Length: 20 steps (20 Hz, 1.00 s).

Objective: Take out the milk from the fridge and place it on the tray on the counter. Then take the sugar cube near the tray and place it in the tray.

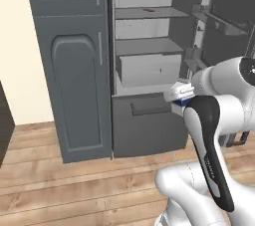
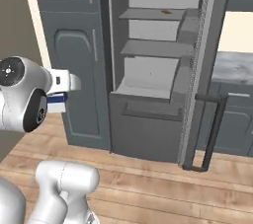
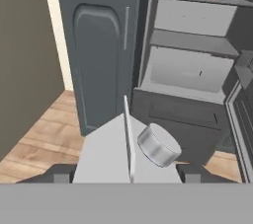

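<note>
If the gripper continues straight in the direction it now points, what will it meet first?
The gripper, shut on the milk, points at the fridge. Probably its dark lower front panel comes first, just under the open shelves; depth is unclear, so it may be the left door.

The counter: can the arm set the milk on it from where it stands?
Probably not. The open fridge door stands between the counter and the gripper holding the milk; the base likely must drive first.
</note>
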{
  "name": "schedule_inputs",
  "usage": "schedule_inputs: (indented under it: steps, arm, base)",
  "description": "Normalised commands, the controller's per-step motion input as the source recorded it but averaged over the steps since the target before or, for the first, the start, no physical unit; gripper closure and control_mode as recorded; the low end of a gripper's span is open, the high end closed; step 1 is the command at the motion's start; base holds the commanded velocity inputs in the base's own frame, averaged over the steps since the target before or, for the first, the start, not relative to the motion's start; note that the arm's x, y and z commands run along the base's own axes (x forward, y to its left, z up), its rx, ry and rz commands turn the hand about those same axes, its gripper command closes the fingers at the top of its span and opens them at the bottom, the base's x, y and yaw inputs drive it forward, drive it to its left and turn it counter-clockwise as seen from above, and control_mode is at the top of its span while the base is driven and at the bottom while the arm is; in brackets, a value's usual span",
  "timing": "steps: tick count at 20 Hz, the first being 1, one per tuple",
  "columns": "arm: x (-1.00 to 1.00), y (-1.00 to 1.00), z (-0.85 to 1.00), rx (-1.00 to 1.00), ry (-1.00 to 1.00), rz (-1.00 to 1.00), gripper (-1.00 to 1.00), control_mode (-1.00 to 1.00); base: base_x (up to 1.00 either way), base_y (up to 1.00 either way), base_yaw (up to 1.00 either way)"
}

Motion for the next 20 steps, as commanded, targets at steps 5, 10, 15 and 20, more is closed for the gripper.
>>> schedule_inputs:
  steps: [5, 10, 15, 20]
  arm:
    - [0.00, 0.00, 0.00, 0.00, 0.00, 0.00, 1.00, 1.00]
    - [0.00, 0.00, 0.00, 0.00, 0.00, 0.00, 1.00, 1.00]
    - [0.00, 0.00, 0.00, 0.00, 0.00, 0.00, 1.00, 1.00]
    - [0.00, 0.00, 0.00, 0.00, 0.00, 0.00, 1.00, 1.00]
  base:
    - [-0.58, -0.65, -0.18]
    - [0.00, -0.33, -0.91]
    - [0.00, 0.00, -1.00]
    - [0.00, 0.00, -1.00]
